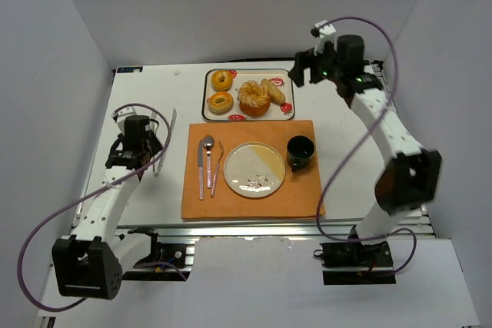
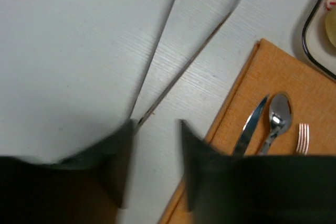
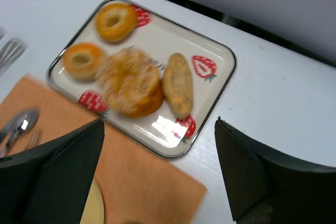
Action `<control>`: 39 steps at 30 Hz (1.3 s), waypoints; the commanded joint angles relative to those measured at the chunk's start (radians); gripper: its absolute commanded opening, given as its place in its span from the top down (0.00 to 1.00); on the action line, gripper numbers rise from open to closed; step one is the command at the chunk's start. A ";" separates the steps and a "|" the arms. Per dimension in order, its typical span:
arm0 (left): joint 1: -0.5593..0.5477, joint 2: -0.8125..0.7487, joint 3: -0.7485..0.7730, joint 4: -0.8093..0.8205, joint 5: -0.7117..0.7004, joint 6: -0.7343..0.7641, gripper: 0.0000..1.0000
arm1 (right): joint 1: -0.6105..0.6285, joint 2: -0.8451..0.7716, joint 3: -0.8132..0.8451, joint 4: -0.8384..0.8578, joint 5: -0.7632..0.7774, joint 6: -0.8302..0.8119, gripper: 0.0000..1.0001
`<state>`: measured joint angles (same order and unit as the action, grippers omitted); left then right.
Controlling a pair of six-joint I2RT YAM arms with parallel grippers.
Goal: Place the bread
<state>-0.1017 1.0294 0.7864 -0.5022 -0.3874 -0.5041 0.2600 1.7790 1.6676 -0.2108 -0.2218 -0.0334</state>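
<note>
**Bread on the tray, both grippers empty**

Two golden ring breads (image 3: pixel 115 22), a sugar-dusted round bun (image 3: pixel 130 81) and a long oval roll (image 3: pixel 177 85) lie on the white strawberry-printed rectangular tray (image 3: pixel 226 82) at the table's far side; the right gripper (image 3: pixel 158 129) hangs by the tray's right end, fingers wide apart; the left gripper (image 2: pixel 156 129), fingers apart, hovers over the white table (image 2: pixel 79 51) left of the orange rectangular placemat (image 2: pixel 278 77).

No writing can be read; the tray (image 3: pixel 163 38) bears strawberry pictures (image 3: pixel 203 67) only (perhaps decals).
</note>
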 commanded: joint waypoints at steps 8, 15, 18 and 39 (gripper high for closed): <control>0.142 0.164 0.050 0.039 0.203 0.243 0.02 | -0.123 -0.581 -0.742 0.045 -0.801 -0.671 0.49; 0.143 0.257 -0.009 0.204 0.252 0.426 0.02 | -0.123 -0.630 -0.747 -0.114 -0.771 -0.655 0.11; 0.143 0.339 0.010 0.241 0.309 0.478 0.02 | -0.123 -0.650 -0.776 -0.064 -0.752 -0.620 0.11; 0.211 0.680 0.036 0.320 0.507 0.546 0.75 | -0.122 -0.645 -0.779 0.014 -0.735 -0.542 0.11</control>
<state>0.1040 1.6810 0.8680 -0.1341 0.0708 0.0509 0.1387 1.1614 0.8795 -0.2314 -0.9504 -0.5823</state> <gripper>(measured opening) 0.292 0.895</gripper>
